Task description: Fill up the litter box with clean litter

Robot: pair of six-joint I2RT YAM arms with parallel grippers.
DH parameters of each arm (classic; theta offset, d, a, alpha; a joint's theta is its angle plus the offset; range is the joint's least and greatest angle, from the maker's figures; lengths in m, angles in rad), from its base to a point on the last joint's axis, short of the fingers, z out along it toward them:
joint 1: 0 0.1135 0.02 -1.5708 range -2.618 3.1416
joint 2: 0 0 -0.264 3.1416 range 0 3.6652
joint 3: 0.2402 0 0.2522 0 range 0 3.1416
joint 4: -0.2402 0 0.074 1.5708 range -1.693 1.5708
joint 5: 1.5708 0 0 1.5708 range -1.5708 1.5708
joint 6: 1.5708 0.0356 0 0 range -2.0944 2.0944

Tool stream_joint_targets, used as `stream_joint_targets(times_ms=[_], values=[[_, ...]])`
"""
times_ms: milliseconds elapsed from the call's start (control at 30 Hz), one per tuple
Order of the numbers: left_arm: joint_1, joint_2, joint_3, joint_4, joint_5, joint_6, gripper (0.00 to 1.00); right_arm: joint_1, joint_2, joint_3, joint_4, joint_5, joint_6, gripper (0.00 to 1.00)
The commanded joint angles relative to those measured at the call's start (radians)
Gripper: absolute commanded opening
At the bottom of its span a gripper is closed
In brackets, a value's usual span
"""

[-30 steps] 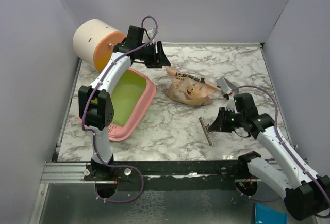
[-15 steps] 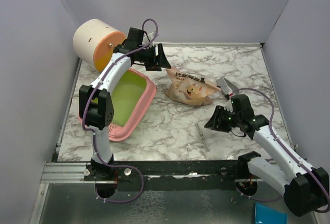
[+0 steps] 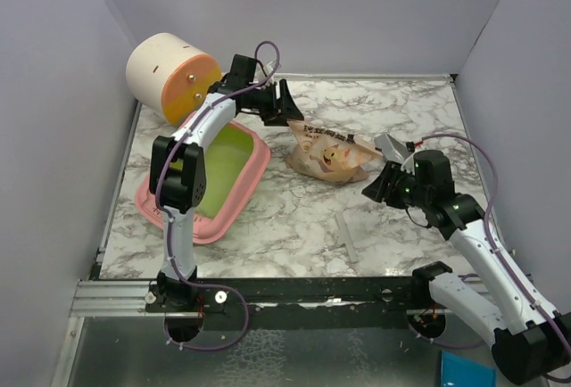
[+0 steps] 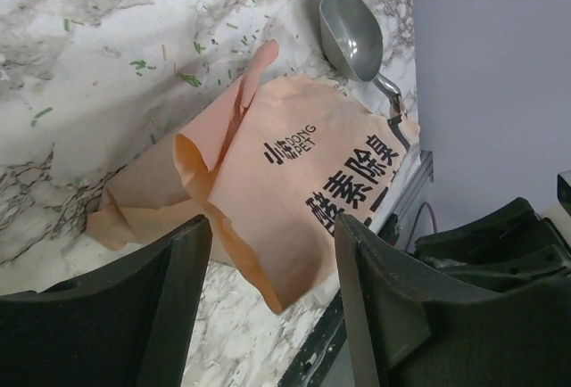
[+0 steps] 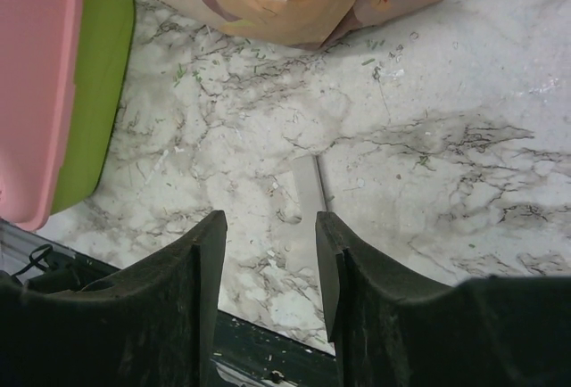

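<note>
Tan paper bag just lower-right of left tool
That tool, the nearer one, and the right tool gape empty; bag's length runs left-right.

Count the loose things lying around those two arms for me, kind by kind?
Pink litter box: 1
Cream-and-orange cylinder: 1
Paper bag: 1
Metal scoop: 1
Flat grey strip: 1
Total: 5
</note>
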Motion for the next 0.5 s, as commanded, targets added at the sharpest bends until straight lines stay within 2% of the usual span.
stream_joint_targets(times_ms=[0,100,167,267,300,367,467], values=[[-0.021,0.041,0.020,0.135,0.159,-0.070,0.59,0.001,-0.038,0.032,-0.013,0.053,-0.012,0.45],[-0.027,0.006,-0.066,0.342,0.216,-0.163,0.55,0.001,-0.034,0.032,-0.010,0.050,-0.031,0.45],[-0.027,-0.028,-0.130,0.545,0.258,-0.243,0.52,0.001,-0.026,0.030,-0.009,0.045,-0.040,0.45],[-0.032,-0.053,-0.228,0.915,0.362,-0.464,0.49,0.001,-0.015,0.034,0.001,0.015,-0.035,0.45],[-0.038,-0.046,-0.238,0.990,0.398,-0.527,0.48,0.001,-0.012,0.035,0.014,-0.007,-0.034,0.45],[-0.050,-0.037,-0.238,1.029,0.442,-0.549,0.45,0.001,-0.006,0.040,0.038,-0.038,-0.033,0.44],[-0.052,-0.071,-0.273,1.038,0.465,-0.491,0.42,0.001,0.006,0.064,0.048,-0.034,-0.047,0.44]])
